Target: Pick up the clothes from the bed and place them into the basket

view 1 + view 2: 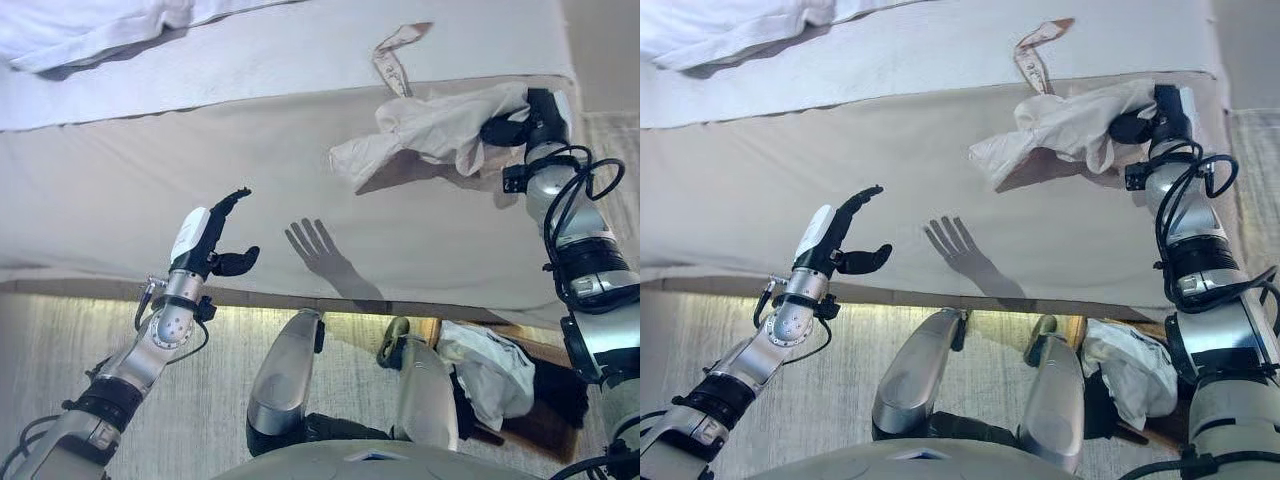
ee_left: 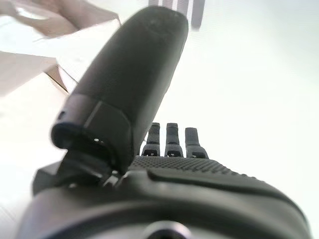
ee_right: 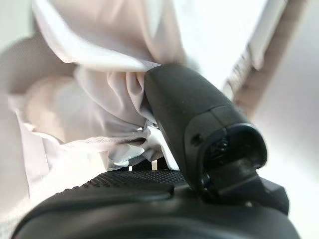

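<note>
A pale cream garment hangs bunched above the bed's right part, with a patterned strap trailing onto the sheet. My right hand is shut on it, thumb pressed into the folds of the cloth. My left hand hovers open and empty above the bed's near edge on the left, fingers straight. A basket stands on the floor at lower right with white clothes and dark cloth in it.
The bed has a beige sheet and spans the view. A white duvet lies bunched at its far left. Carpet shows below the bed's near edge.
</note>
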You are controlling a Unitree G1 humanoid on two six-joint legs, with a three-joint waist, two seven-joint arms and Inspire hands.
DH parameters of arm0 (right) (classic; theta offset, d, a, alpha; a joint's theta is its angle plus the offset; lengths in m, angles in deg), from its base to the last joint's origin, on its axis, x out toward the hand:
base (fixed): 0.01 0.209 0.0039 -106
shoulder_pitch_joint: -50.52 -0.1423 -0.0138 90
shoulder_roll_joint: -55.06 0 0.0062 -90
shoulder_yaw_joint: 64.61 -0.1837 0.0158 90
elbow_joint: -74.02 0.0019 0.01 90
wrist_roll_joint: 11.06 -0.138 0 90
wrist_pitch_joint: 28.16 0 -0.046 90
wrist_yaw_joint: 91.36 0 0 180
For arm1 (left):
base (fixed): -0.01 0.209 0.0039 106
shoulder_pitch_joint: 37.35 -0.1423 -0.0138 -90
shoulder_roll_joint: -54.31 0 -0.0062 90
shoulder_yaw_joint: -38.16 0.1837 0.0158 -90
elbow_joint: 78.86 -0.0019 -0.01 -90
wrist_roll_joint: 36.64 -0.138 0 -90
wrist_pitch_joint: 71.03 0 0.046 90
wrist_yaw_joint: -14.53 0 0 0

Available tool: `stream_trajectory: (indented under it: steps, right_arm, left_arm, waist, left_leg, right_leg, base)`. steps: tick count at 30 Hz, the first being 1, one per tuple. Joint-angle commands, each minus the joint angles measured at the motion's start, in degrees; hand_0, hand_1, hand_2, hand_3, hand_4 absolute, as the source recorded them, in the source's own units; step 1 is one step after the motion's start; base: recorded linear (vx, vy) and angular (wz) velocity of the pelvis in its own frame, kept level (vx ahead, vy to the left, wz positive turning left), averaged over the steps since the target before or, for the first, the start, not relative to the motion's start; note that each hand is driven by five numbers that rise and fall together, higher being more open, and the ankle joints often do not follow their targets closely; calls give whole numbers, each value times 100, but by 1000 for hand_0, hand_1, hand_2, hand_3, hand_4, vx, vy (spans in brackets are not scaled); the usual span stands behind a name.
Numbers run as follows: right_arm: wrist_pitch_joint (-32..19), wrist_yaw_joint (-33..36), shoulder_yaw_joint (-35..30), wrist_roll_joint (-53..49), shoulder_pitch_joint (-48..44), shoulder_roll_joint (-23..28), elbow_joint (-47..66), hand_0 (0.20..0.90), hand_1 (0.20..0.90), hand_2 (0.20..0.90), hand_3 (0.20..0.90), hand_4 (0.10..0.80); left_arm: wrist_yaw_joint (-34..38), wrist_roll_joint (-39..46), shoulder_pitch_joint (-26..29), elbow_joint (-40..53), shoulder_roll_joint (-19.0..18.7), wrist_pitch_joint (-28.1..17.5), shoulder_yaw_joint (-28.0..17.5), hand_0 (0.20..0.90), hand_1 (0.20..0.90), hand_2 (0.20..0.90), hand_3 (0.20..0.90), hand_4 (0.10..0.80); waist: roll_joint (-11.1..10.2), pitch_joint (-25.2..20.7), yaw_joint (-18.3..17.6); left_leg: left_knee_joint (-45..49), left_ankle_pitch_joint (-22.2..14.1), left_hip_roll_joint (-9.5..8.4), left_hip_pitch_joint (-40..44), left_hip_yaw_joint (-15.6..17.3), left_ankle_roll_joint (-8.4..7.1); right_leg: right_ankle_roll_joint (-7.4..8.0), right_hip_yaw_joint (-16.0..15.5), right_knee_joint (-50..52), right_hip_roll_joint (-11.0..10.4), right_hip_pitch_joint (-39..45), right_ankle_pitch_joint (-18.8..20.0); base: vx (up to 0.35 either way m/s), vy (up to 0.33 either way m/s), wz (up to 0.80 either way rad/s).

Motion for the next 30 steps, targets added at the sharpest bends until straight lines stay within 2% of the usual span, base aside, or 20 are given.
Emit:
stream_trajectory:
  steps: [1,2,4,6,7,9,13,17,19,20,21,24,26,27,28,29,30]
  right_arm:
    - [-782,105,-51,95,24,497,529,300,300,300,200,100]
    - [-789,101,-84,121,113,486,623,300,300,300,200,100]
    - [-828,56,-121,82,255,476,783,300,300,300,200,100]
    - [-841,-116,-25,-55,170,403,935,300,300,300,200,100]
    - [-873,-118,-1,-122,100,359,992,300,300,300,200,100]
    - [-778,14,-123,-33,162,369,1291,300,300,300,200,100]
    - [-793,134,-398,-187,387,573,1555,300,300,300,200,100]
    - [-784,258,-732,-133,704,614,1744,300,300,300,200,100]
    - [-694,296,-820,-143,780,641,1870,300,300,300,200,100]
    - [-685,306,-844,-180,777,634,1883,300,300,300,200,100]
    - [-721,316,-854,-250,743,645,1847,300,300,300,200,100]
    - [-840,196,-961,-497,725,752,1767,300,300,300,200,100]
    - [-980,180,-1007,-576,772,851,1664,300,300,300,200,100]
    - [-1162,138,-997,-615,758,903,1509,300,300,300,200,100]
    - [-1232,153,-994,-596,737,910,1446,300,300,300,200,100]
    - [-1269,234,-892,-602,581,921,1364,300,300,300,200,100]
    - [-1253,309,-834,-545,474,920,1344,300,300,300,200,100]
  left_arm:
    - [174,253,121,283,-125,-110,-378,900,900,900,900,800]
    - [158,285,153,283,-122,-76,-391,900,900,900,900,800]
    - [142,311,227,259,-63,19,-388,900,900,900,900,800]
    - [237,296,155,185,-20,232,-447,900,900,900,900,800]
    - [246,302,131,126,-1,274,-496,900,900,900,900,800]
    - [77,351,195,21,26,334,-540,900,900,900,900,800]
    - [-70,427,289,-205,31,290,-569,900,900,900,900,800]
    - [-129,440,100,-343,55,262,-775,900,900,900,900,800]
    - [-53,466,-26,-375,38,251,-885,900,900,900,900,800]
    - [71,466,-123,-366,13,256,-962,900,900,900,900,800]
    - [163,500,-211,-349,-9,228,-1052,900,900,900,900,800]
    - [304,548,-360,-194,-9,275,-1275,900,900,900,900,800]
    - [298,631,-377,-152,-33,271,-1348,900,900,900,900,800]
    - [282,739,-381,-189,-43,232,-1420,900,900,900,900,800]
    - [273,754,-385,-207,-39,217,-1441,900,900,900,900,800]
    - [332,807,-325,-266,8,266,-1379,900,900,900,900,800]
    - [361,838,-278,-272,38,319,-1337,900,900,900,900,800]
  waist:
    - [-301,-1140,-188]
    - [-339,-1224,-226]
    - [-431,-1421,-293]
    - [-516,-1626,-214]
    - [-526,-1704,-190]
    - [-560,-1838,-262]
    - [-635,-1932,-412]
    - [-730,-1988,-467]
    - [-745,-2015,-470]
    - [-731,-2032,-426]
    - [-674,-2062,-355]
    - [-562,-2196,-136]
    - [-651,-2293,-18]
    - [-780,-2417,116]
    - [-807,-2444,151]
    - [-826,-2475,125]
    - [-832,-2477,97]
  left_leg:
    - [-197,-382,-61,292,-3,-48]
    - [-315,-365,-72,398,1,-49]
    - [-466,-371,-120,557,-224,-53]
    - [-658,-370,-198,758,-978,-7]
    - [-739,-381,-226,843,-1032,28]
    - [-659,-460,-225,900,-701,59]
    - [-362,-744,-315,960,-561,166]
    - [-216,-970,-448,1055,-495,235]
    - [-271,-999,-475,1122,-442,247]
    - [-339,-972,-450,1157,-317,263]
    - [-420,-893,-382,1142,-155,289]
    - [-483,-753,-258,959,111,362]
    - [-375,-744,-283,784,158,357]
    - [-284,-703,-277,644,249,272]
    - [-261,-694,-253,629,277,230]
    - [-263,-668,-156,625,306,92]
    - [-301,-641,-106,662,333,38]
  right_leg:
    - [73,-106,-799,199,537,281]
    - [110,-34,-990,213,638,354]
    - [181,224,-1343,264,818,486]
    - [228,690,-1504,341,973,535]
    - [237,761,-1529,367,1031,519]
    - [301,702,-1529,312,1079,543]
    - [479,916,-1479,164,1084,683]
    - [722,1012,-1786,-10,1063,1174]
    - [762,931,-1829,-40,962,1393]
    - [737,737,-1605,-14,852,1438]
    - [669,499,-1246,49,813,1277]
    - [470,106,-294,227,933,778]
    - [434,20,-343,204,1219,641]
    - [415,-247,-1006,97,1639,487]
    - [412,-339,-1278,81,1783,441]
    - [485,-323,-1716,85,1769,434]
    - [484,-322,-1862,103,1743,490]
  base:
    - [49,-20,-24]
    - [51,-8,-28]
    - [67,30,-31]
    - [95,126,-49]
    - [34,137,-82]
    - [-42,107,-59]
    - [-19,117,-22]
    - [-8,61,-23]
    - [-94,61,-30]
    - [-223,125,-40]
    - [-300,155,-64]
    - [-287,136,-120]
    - [-221,-15,-92]
    - [-210,-104,-70]
    - [-180,-130,-90]
    - [-96,-93,-98]
    - [-89,-68,-83]
